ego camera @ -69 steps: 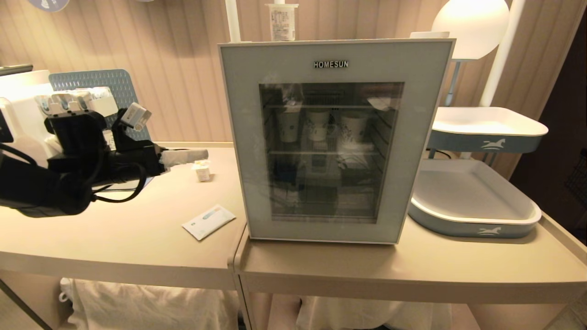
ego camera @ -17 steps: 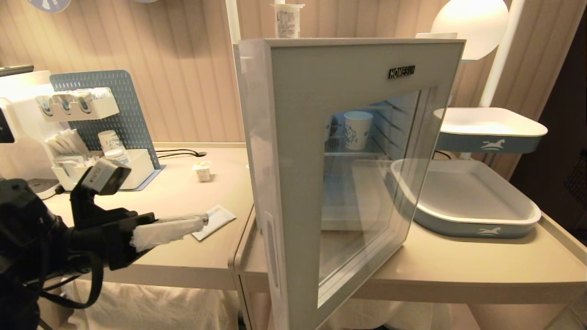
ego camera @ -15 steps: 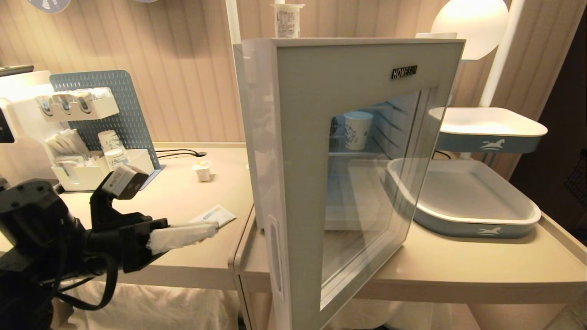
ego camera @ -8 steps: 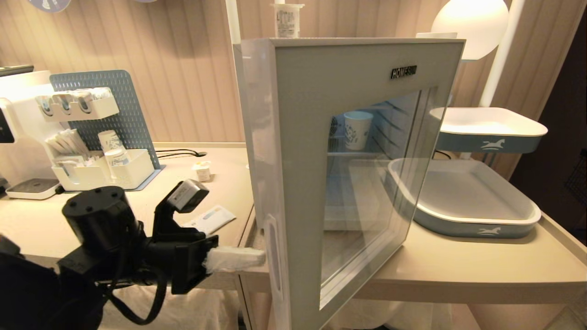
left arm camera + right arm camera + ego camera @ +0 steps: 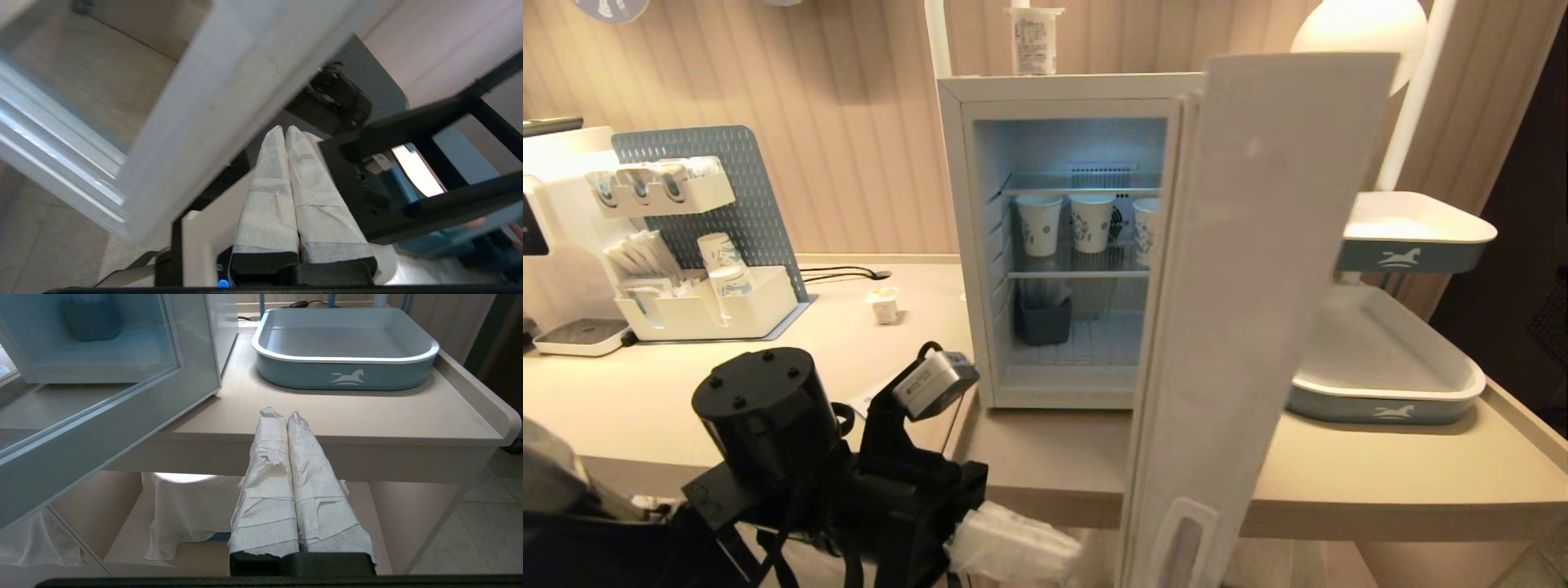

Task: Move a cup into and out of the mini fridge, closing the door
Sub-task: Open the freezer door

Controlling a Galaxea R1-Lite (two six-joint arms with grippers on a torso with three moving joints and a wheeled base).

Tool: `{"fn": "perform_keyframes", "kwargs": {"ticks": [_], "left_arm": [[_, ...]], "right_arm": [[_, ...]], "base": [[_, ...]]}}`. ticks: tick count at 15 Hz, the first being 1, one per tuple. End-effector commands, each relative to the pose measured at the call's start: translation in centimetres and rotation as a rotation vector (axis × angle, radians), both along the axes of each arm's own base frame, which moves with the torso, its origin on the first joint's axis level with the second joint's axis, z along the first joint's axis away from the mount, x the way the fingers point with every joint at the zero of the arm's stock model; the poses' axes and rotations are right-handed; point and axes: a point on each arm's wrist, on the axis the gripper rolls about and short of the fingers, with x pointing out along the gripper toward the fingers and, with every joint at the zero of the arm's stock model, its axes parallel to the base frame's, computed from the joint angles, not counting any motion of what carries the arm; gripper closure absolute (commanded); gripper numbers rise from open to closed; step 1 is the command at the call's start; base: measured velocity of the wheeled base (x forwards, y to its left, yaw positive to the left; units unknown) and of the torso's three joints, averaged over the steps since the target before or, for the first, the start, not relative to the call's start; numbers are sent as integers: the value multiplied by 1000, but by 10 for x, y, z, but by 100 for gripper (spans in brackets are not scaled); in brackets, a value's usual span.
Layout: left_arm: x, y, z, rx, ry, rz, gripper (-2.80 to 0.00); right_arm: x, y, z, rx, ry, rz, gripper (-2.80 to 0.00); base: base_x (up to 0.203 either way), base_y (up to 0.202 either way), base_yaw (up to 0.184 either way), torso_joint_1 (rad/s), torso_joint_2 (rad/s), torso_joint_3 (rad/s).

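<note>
The mini fridge (image 5: 1062, 237) stands with its door (image 5: 1241, 327) swung wide, hinged at the 3 o'clock side of the cabinet and turned so far that the head view meets its pale inner face nearly edge-on. The lit interior is in plain sight: three blue-patterned paper cups (image 5: 1086, 222) on the middle shelf, a dark container (image 5: 1043, 318) on the fridge's floor below.

The cup (image 5: 883, 306) — the tiny foil-lidded one — sits on the left table (image 5: 645, 400) at about 9 o'clock from the fridge, well apart from it and from either gripper. Nothing holds it.

The left gripper (image 5: 1045, 547) is low at 7 o'clock from the fridge, below the table edge and just beside the door's free edge; its paper-wrapped fingers (image 5: 282, 192) are clenched together on nothing. Whether they touch the door cannot be told from these views. The right gripper (image 5: 282, 416) hangs parked below the right table (image 5: 367, 416), in front of the blue tray (image 5: 347, 371), its wrapped fingers pressed together and empty too.

As a judgement, only the opening of the door is done. Left to do: fetch the cup from the table, set it on a shelf, take it out, and close the door — nearly the whole job.
</note>
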Motion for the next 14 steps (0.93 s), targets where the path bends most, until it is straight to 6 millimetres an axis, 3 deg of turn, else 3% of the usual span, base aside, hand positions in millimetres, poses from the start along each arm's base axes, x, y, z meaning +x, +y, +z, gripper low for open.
{"fn": "perform_keyframes", "kwargs": {"ticks": [1,4,10,14], "left_arm": [[-6,-1,3,-8,-10,-24,0],[0,-7,-1,-1,1,-30,0],[-8,-79,-5,-16,-17,-235,0],[-22,-105,-4,-8,-7,-322,0]], "right_arm": [[0,0,0,0,3,2,0],[0,0,0,0,3,2,0],[0,0,0,0,3,2,0],[0,0,0,0,3,2,0]], "base": [[0,0,0,0,0,0],[0,0,0,0,0,0],[0,0,0,0,0,0],[0,0,0,0,0,0]]}}
